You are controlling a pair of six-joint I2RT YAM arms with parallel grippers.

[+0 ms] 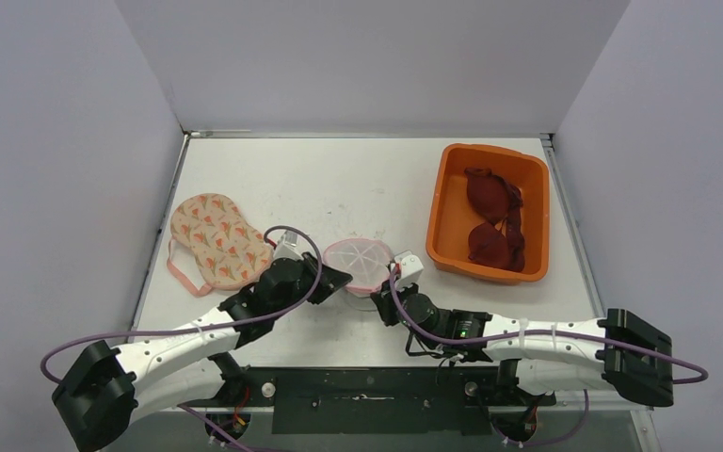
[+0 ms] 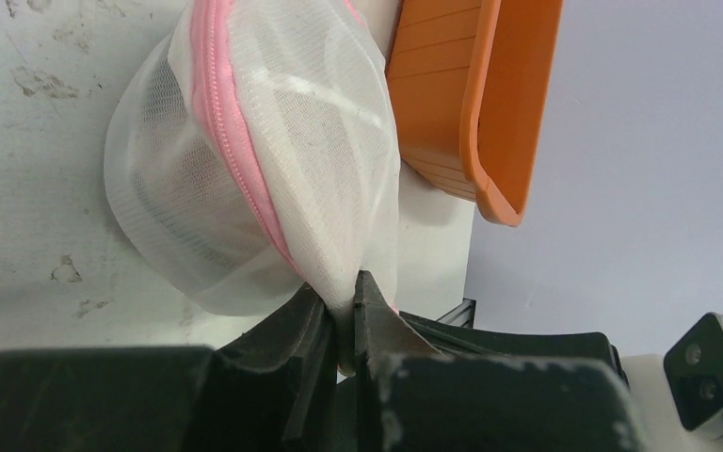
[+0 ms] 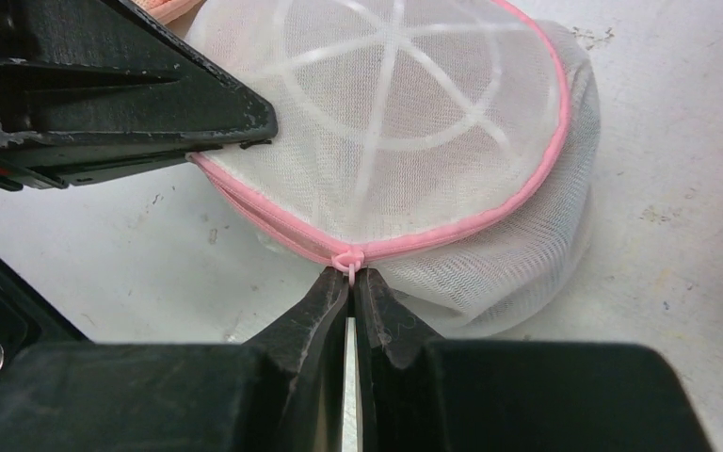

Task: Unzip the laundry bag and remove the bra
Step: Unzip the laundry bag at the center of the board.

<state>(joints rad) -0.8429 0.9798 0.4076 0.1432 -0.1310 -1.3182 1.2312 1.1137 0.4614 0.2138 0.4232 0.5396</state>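
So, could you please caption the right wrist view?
Right fingers pinch the pink zipper pull of the white mesh laundry bag.

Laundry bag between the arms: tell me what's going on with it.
Both arms are working the white mesh laundry bag. The left pincer is shut on its fabric edge; the right pincer is shut on the pink zipper pull. The zipper looks mostly closed. A patterned bra lies to the left.

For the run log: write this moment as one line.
stage: pre-unzip | left gripper: shut on laundry bag mesh | right gripper: shut on zipper pull | zipper: looks closed
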